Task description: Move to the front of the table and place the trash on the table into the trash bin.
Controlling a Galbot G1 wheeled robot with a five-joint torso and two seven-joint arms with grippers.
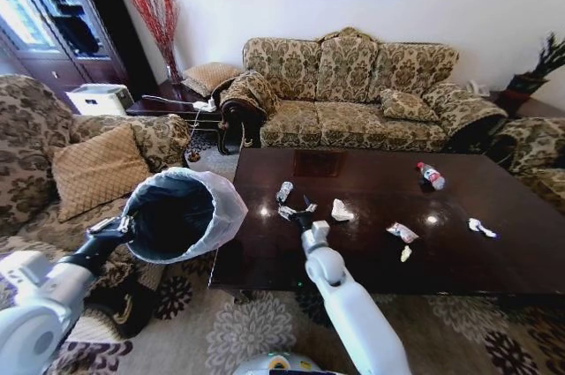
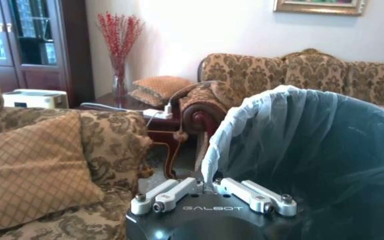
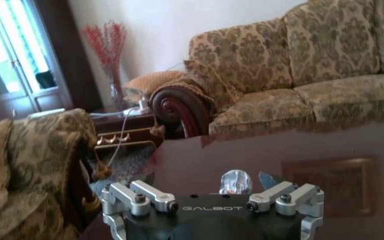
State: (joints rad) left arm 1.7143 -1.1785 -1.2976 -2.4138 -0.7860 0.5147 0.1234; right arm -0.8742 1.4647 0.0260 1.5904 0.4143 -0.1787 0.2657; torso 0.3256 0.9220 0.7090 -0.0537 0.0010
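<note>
My left gripper (image 1: 125, 226) (image 2: 212, 184) is shut on the rim of the trash bin (image 1: 177, 216) (image 2: 325, 150). It holds the black, bag-lined bin tilted in the air just off the left end of the table (image 1: 371, 183) (image 3: 312, 145). My right gripper (image 1: 303, 210) (image 3: 247, 184) is open and low over the table's near left part. A silvery wrapper lies just beyond it. A white paper wad (image 1: 341, 211), another wrapper (image 1: 402, 232), a second wad (image 1: 481, 228) and a clear bottle (image 1: 431, 175) lie further right.
A patterned sofa (image 1: 353, 93) stands behind the table. An armchair with a tan cushion (image 1: 93, 168) is at the left, close to the bin. A side table (image 1: 172, 101) with a red-branch vase sits in the back left corner. Patterned carpet (image 1: 238, 322) lies in front.
</note>
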